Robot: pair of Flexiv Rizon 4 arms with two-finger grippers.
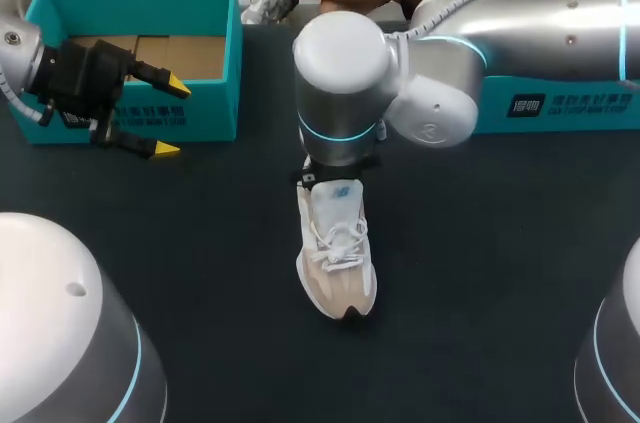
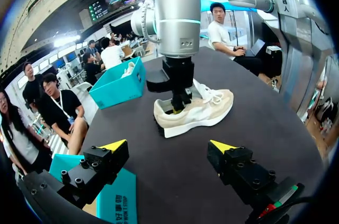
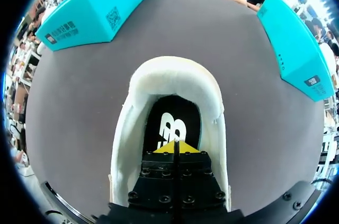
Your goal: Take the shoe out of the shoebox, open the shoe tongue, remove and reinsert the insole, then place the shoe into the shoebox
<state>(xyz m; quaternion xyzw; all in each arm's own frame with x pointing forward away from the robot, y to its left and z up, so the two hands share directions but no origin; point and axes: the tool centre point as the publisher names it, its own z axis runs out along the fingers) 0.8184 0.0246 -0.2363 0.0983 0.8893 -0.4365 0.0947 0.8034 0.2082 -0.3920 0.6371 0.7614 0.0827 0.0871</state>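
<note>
A white and beige sneaker [image 1: 335,253] lies mid-table, toe toward the front edge. My right arm [image 1: 340,83] stands over its heel and hides that gripper in the head view. In the right wrist view, the right gripper [image 3: 175,147] is shut, its yellow tips together inside the shoe's padded collar [image 3: 175,73], just over the black insole [image 3: 172,121]. I see nothing clamped between the tips. My left gripper [image 1: 170,118] hovers open and empty in front of the left teal shoebox [image 1: 200,103]. From the left wrist view the shoe [image 2: 201,110] lies well ahead of the left gripper [image 2: 168,146].
A second teal box [image 1: 560,108] stands at the back right, behind my right arm. Both boxes flank the shoe in the right wrist view, one [image 3: 95,9] on each side [image 3: 296,44]. Dark tabletop [image 1: 480,273] surrounds the sneaker.
</note>
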